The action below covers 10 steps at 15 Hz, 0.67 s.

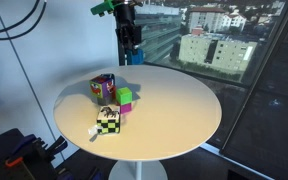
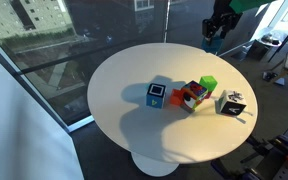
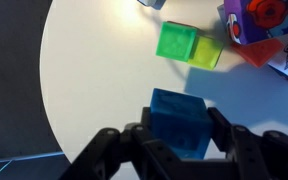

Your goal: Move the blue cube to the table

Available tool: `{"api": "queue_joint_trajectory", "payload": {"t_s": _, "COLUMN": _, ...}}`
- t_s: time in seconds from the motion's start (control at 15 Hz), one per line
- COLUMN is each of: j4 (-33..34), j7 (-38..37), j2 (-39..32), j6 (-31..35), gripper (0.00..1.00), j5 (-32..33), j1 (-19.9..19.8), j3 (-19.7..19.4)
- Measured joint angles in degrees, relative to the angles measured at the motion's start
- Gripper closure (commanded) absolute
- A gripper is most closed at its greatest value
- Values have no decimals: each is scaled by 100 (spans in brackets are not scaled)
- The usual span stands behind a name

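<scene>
One blue cube, clamped between the two fingers of the gripper, raised above the round cream table near its rim, equal-sided with no long axis, faces square to the fingers, green cube on the tabletop beyond.

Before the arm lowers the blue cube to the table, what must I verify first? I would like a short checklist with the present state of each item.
1. Claw is shut on the blue cube: ok.
2. Table lies under the cube: ok in the wrist view, though the rim is near.
3. Landing spot is bare: ok.
4. Green cube stands apart from the landing spot: ok.
5. Firmness of the grip: cannot tell.
</scene>
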State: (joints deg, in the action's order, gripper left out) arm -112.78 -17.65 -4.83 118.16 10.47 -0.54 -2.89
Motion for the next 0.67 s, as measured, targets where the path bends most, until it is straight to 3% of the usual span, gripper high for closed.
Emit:
{"api": "queue_joint_trajectory", "payload": {"t_s": 0.6, "j4": 24, "j7": -74, "j2": -247, "j6": 151, "gripper": 67, "j5": 0, "j1": -3, "j3": -111}}
{"api": "queue_joint_trajectory", "payload": {"t_s": 0.67, "j4": 17, "j7": -76, "j2": -287, "j6": 208, "gripper": 17, "j5": 1, "j1": -6, "j3": -135}}
